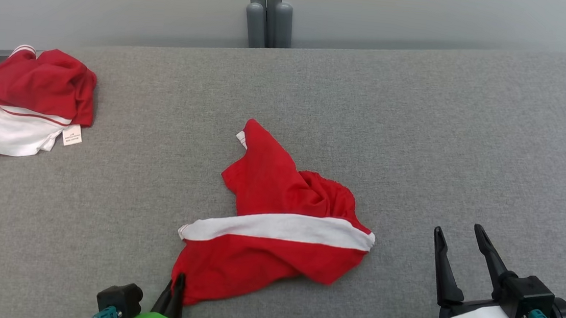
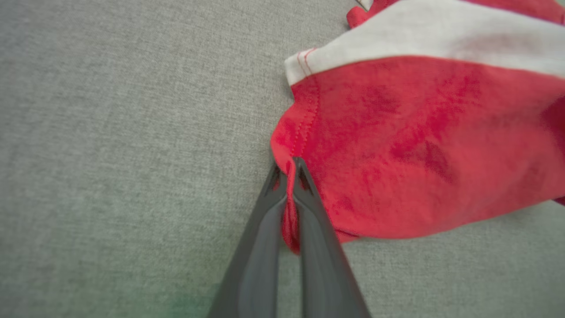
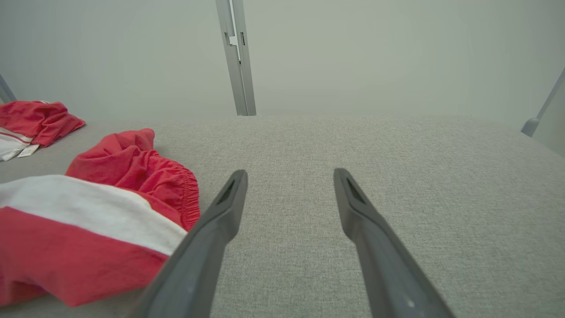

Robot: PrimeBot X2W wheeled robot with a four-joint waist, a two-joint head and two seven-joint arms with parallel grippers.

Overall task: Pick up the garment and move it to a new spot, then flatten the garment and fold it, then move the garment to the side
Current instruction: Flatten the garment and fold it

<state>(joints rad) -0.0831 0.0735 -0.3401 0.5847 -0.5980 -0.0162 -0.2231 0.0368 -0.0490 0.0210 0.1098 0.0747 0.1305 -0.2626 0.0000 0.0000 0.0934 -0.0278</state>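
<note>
The garment (image 1: 277,220) is a red piece with a white band, lying crumpled in the middle of the grey table (image 1: 418,140). My left gripper (image 1: 177,279) is at its near left corner, shut on the red hem. The left wrist view shows both fingers (image 2: 309,207) pinching a fold of the garment (image 2: 419,132). My right gripper (image 1: 458,233) hovers open to the right of the cloth, with nothing between its fingers. In the right wrist view the garment (image 3: 88,221) lies left of the open right gripper (image 3: 289,174).
A second red and white garment (image 1: 27,95) with a white label lies bunched at the table's far left, also seen in the right wrist view (image 3: 31,123). A grey post (image 1: 270,14) stands behind the table's far edge. Bare grey cloth stretches to the right.
</note>
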